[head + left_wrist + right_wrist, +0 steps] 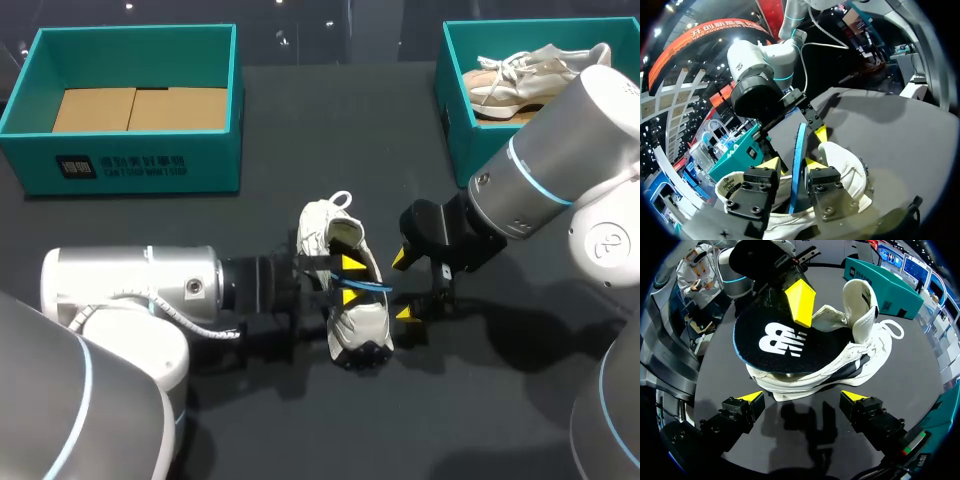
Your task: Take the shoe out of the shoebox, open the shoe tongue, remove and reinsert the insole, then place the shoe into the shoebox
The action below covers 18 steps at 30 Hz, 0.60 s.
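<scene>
1. The white shoe [362,322] lay near the middle of the table [300,430], toe toward the far side. It was well apart from the shoebox [130,160] at the far left corner.
2. The left gripper [352,280] was part open around the insole [799,170], one finger beside each face. The insole stood on edge in the shoe's opening, probably so it could slide along the shoe's length.
3. The right gripper [801,396] had its fingers spread wide and grasped nothing. It sat just beside the shoe, on the side facing the table's right edge, likely ready to brace it.
4. The insole step seemed underway; whether it was coming out or going in, I could not tell. The shoe was not yet back in the shoebox.
5. A second box [455,110] at the far right corner held another shoe.
</scene>
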### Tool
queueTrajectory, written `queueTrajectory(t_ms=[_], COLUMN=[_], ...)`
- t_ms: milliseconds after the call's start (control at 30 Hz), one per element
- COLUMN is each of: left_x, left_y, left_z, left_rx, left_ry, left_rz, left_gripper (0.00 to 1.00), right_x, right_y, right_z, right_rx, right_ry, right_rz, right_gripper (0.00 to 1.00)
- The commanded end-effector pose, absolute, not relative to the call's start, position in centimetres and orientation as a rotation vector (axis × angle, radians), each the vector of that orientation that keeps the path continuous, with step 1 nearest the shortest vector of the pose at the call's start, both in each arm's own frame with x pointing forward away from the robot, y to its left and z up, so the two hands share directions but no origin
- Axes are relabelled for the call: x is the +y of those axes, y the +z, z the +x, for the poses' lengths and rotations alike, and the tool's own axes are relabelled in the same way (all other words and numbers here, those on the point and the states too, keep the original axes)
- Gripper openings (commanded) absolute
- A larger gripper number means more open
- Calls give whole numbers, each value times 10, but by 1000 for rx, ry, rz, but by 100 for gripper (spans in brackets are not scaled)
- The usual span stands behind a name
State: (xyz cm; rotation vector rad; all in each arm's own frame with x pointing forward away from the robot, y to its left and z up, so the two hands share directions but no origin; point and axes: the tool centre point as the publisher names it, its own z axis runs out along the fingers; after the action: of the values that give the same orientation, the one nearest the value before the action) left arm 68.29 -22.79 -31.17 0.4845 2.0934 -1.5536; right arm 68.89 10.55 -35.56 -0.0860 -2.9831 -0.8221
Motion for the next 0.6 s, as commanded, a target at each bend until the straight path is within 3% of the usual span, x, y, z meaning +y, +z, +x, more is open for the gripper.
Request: queueTrajectory(t_ms=[33, 100, 133, 167, 600], left_x=[-228, -232, -234, -236, -232], left_y=[-311, -315, -316, -318, -351], left_z=[680, 679, 678, 678, 696], left_rx=[2116, 2122, 2125, 2131, 2178], left_ry=[-1554, -1563, -1567, -1570, -1411], left_rz=[499, 504, 506, 507, 525], left_gripper=[25, 20, 5, 0, 0], right_x=[106, 106, 106, 106, 106], right_y=[-356, -356, -356, -356, -356], right_z=[689, 689, 689, 689, 689], right_rx=[-2984, -2984, -2984, -2984, -2984], right_ry=[-822, -822, -822, -822, -822], right_rz=[-87, -87, -87, -87, -87], right_gripper=[100, 100, 100, 100, 100])
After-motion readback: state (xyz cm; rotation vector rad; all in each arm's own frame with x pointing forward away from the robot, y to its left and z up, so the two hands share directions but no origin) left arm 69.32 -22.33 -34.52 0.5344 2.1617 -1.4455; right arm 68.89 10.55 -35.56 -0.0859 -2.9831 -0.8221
